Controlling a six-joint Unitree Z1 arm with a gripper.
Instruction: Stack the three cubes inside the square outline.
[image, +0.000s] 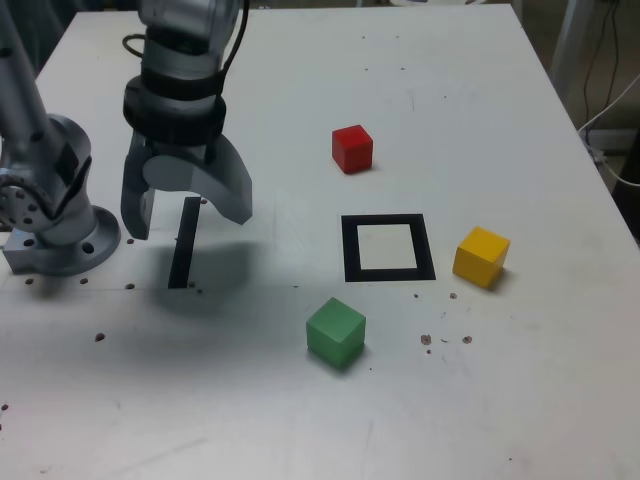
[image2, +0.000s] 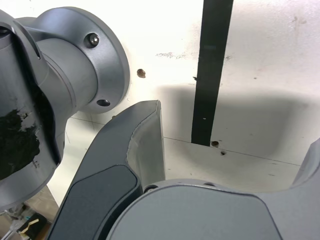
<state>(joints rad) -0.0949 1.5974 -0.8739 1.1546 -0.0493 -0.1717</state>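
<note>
— Three cubes, all lying loose on the white table (image: 500, 400), none inside the square outline (image: 387, 247).
— Where exactly?
— Red cube (image: 352, 148) beyond the outline, toward the far edge in the exterior view. Yellow cube (image: 481, 256) just beside the frame on the exterior view's right, apart from the tape. Green cube (image: 335, 331) nearer the camera, off the frame's near-left corner, also apart.
— And the frame's white centre?
— Bare table, only tape around it.
— Gripper (image: 185, 215)?
— Well apart from the cubes, on the exterior view's left, pointing down over the straight black strip (image: 184, 243). Jaws spread wide, nothing between them. Arm's base (image: 62, 235) just beside, bolted to the table.
— Same in the wrist view?
— Yes: one finger (image2: 145, 137) in the foreground, black strip (image2: 210, 75) running across the table behind, base flange (image2: 95, 65) close by. Small dark specks and holes dotted around. No cube in that view.
</note>
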